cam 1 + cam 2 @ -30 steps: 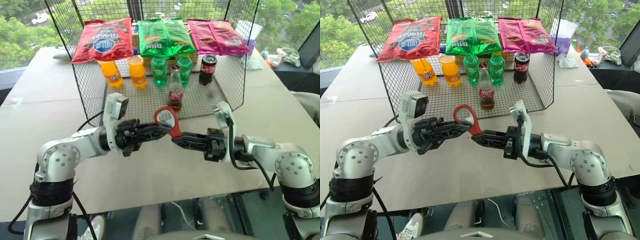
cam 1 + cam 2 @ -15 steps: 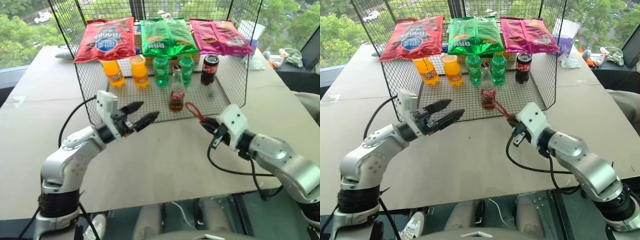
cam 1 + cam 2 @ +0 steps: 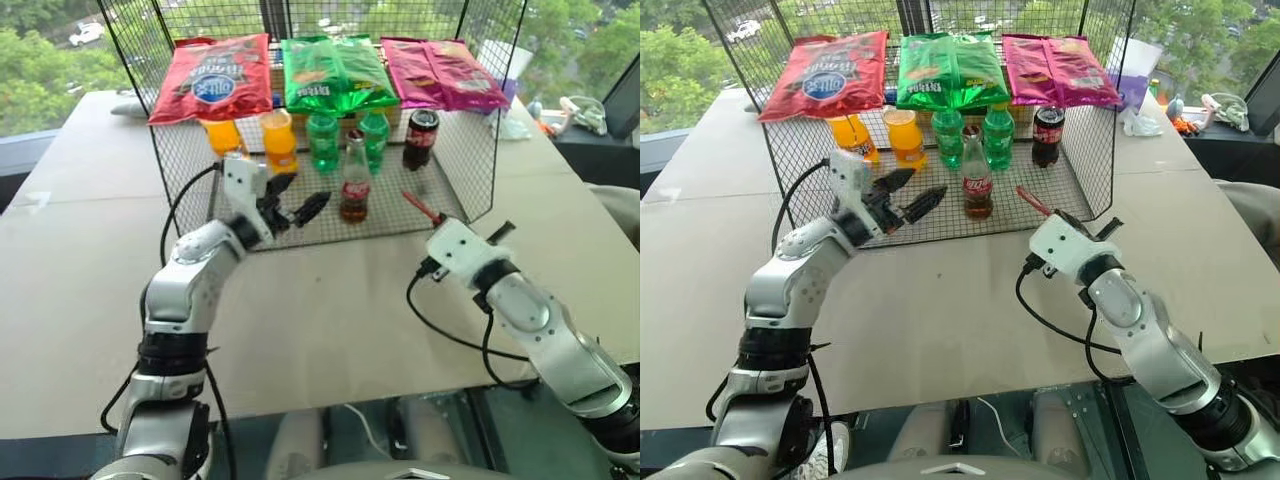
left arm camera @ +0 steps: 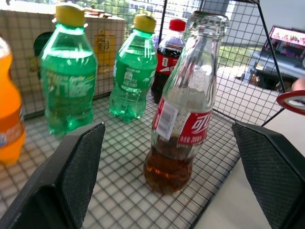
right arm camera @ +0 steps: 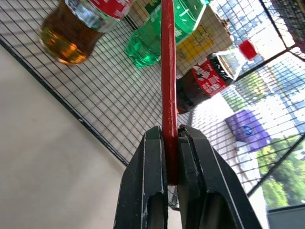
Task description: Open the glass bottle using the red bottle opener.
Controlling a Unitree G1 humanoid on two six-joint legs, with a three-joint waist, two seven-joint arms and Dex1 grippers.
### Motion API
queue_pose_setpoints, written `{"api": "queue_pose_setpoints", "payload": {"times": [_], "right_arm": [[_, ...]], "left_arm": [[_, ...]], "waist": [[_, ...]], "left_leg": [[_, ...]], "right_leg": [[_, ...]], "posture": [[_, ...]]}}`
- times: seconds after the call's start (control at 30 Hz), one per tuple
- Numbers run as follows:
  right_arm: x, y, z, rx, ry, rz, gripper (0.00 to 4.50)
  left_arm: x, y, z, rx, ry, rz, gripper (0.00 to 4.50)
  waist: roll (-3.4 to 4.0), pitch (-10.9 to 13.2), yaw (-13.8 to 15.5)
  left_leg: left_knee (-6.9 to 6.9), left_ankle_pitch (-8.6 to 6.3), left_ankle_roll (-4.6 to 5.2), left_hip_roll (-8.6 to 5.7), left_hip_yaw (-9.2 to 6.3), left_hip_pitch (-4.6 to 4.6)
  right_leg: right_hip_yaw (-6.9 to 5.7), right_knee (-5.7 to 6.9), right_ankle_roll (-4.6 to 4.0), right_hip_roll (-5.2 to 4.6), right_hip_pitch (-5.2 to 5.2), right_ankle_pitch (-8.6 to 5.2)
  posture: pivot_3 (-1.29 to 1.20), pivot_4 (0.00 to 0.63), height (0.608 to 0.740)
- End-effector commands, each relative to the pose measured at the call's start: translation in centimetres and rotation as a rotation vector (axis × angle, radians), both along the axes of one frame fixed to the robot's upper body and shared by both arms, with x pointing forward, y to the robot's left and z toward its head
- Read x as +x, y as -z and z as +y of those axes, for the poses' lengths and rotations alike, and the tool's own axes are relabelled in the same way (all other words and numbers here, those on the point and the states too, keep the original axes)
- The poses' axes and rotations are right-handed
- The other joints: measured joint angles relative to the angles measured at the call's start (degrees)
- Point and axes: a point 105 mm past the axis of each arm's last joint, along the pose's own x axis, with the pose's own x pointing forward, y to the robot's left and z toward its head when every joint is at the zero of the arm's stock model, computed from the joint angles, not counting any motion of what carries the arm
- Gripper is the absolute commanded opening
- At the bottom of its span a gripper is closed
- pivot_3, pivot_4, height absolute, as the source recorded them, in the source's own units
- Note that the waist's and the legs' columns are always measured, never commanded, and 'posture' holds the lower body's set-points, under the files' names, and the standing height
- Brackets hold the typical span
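The glass bottle (image 3: 353, 185) stands upright on the wire rack floor, slim and clear, with brown cola low inside and a red label (image 4: 196, 128). My left gripper (image 3: 300, 196) is open just to its left, inside the rack front; in the left wrist view the bottle stands ahead between the two fingers (image 4: 78, 167), untouched. My right gripper (image 5: 171, 138) is shut on the handle of the red bottle opener (image 5: 168, 67). The opener (image 3: 420, 207) points forward toward the rack, to the right of the bottle and apart from it.
The wire rack (image 3: 470, 150) also holds two green bottles (image 3: 322, 142), orange drinks (image 3: 278, 142) and a dark plastic cola bottle (image 3: 417, 138) behind the glass one. Snack bags (image 3: 325, 70) lie on top. Bare table (image 3: 330, 300) stretches in front.
My left gripper let go of the opener, opened and reached forward into the rack beside the bottle. My right gripper kept the opener, rolled and moved right and forward.
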Motion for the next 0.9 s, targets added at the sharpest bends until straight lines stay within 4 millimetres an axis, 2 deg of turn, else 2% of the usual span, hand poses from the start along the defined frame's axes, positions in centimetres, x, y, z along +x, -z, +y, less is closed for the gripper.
{"api": "queue_pose_setpoints", "payload": {"times": [0.03,0.43,0.7,0.73,0.77,0.83,0.9], "right_arm": [[-0.2,-1.1,0.0,0.030,0.010,-0.046,0.00],[-0.4,-1.2,-0.3,0.075,0.043,-0.039,0.00],[-0.5,-1.3,-0.5,0.068,0.058,-0.048,0.00],[-0.5,-1.2,-0.5,0.064,0.058,-0.050,0.00],[-0.6,-1.2,-0.4,0.052,0.057,-0.054,0.00],[-0.6,-1.2,-0.6,0.044,0.063,-0.058,0.00],[-0.7,-1.2,-0.6,0.037,0.066,-0.062,0.00]], "left_arm": [[0.9,-0.8,-1.5,0.036,0.017,-0.046,4.42],[3.8,0.0,-5.2,0.121,0.075,-0.030,4.42],[5.5,0.5,-6.4,0.108,0.061,-0.021,4.42],[5.6,0.6,-6.5,0.109,0.066,-0.020,3.90],[5.7,0.6,-6.6,0.105,0.067,-0.018,3.61],[5.9,0.9,-6.7,0.105,0.070,-0.015,2.73],[6.0,0.9,-6.7,0.104,0.071,-0.017,2.63]], "waist": [[0.00,0.00,-0.01],[-0.01,0.01,-0.05],[-0.02,0.01,-0.17],[-0.02,0.01,-0.18],[-0.02,0.01,-0.21],[-0.02,0.01,-0.27],[-0.02,0.01,-0.30]], "left_leg": [[0.00,0.00,0.00,0.00,-0.01,0.00],[0.00,0.00,0.00,0.00,-0.03,-0.02],[0.00,0.00,0.00,-0.01,-0.06,-0.03],[0.00,0.00,0.00,-0.01,-0.06,-0.03],[0.00,0.00,0.00,-0.02,-0.05,-0.03],[0.00,0.00,0.01,-0.02,-0.05,-0.03],[0.00,0.00,0.00,-0.01,-0.06,-0.03]], "right_leg": [[0.00,0.00,0.01,0.01,0.00,0.01],[-0.01,0.00,0.17,0.04,0.00,0.10],[-0.02,0.00,0.22,0.05,0.00,0.13],[-0.02,0.00,0.23,0.05,0.00,0.13],[-0.02,0.00,0.23,0.05,0.00,0.13],[-0.01,0.00,0.23,0.05,0.00,0.13],[-0.02,0.00,0.23,0.05,0.00,0.13]], "posture": [[0.00,0.150,0.740],[0.00,0.150,0.740],[0.00,0.150,0.740],[0.00,0.150,0.740],[0.00,0.150,0.740],[0.00,0.150,0.740],[0.00,0.150,0.740]]}}
